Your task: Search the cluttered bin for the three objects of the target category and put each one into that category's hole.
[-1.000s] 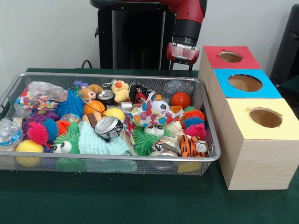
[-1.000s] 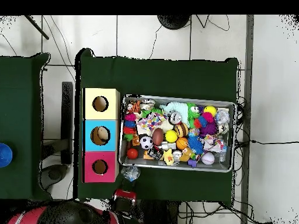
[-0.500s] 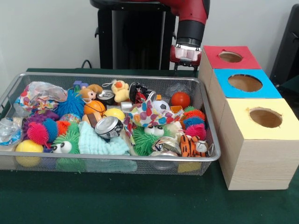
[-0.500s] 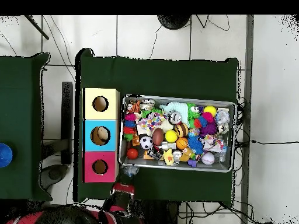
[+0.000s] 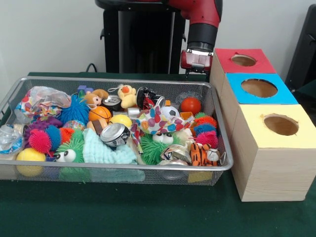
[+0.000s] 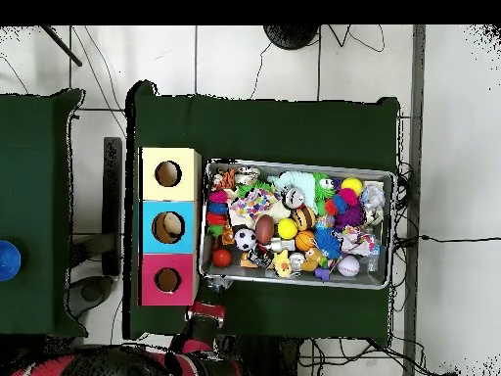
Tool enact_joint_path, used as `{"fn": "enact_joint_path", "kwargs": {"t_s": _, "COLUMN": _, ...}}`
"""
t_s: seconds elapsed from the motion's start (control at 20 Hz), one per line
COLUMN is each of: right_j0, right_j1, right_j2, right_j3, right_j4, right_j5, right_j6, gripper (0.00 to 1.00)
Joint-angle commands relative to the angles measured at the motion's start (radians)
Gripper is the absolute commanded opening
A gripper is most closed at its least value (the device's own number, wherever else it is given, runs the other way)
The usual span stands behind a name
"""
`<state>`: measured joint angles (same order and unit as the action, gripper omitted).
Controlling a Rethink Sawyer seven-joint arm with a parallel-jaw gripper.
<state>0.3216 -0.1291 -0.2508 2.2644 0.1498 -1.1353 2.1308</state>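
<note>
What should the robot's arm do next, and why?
Probably swing the hand forward over the wire bin and lower it toward the toys. It hangs behind the bin beside the red box, apparently carrying nothing, so nothing can be sorted yet.

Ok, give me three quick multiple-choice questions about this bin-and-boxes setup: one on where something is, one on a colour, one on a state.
1. Where is the gripper?
A. behind the bin's far rim, beside the red-topped box
B. down among the toys
C. over the yellow-topped box

2. What colour is the middle box's top?
A. green
B. blue
C. white

3. What state is the silver can in?
A. standing upright
B. held in the gripper
C. lying tipped among the toys

Answers: 1 A, it hangs beyond the wire bin next to the red-topped box. 2 B, blue lies between red and yellow. 3 C, its top faces sideways.
</note>
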Motion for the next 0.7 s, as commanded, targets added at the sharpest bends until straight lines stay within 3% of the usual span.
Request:
{"fn": "enact_joint_path", "kwargs": {"t_s": 0.05, "right_j0": -0.046, "right_j1": 0.034, "right_j2": 0.048, "right_j3": -0.238, "right_j4": 0.029, "right_j5": -0.034, "right_j6": 0.148, "gripper": 1.00}}
{"fn": "enact_joint_path", "kwargs": {"t_s": 0.5, "right_j0": -0.043, "right_j1": 0.038, "right_j2": 0.048, "right_j3": -0.227, "right_j4": 0.039, "right_j5": -0.029, "right_j6": 0.149, "gripper": 1.00}}
{"fn": "enact_joint_path", "kwargs": {"t_s": 0.6, "right_j0": -0.037, "right_j1": 0.036, "right_j2": 0.047, "right_j3": -0.211, "right_j4": 0.069, "right_j5": -0.079, "right_j6": 0.178, "gripper": 1.00}}
{"fn": "enact_joint_path", "kwargs": {"t_s": 0.7, "right_j0": -0.029, "right_j1": 0.054, "right_j2": 0.041, "right_j3": -0.200, "right_j4": 0.092, "right_j5": -0.193, "right_j6": 0.224, "gripper": 1.00}}
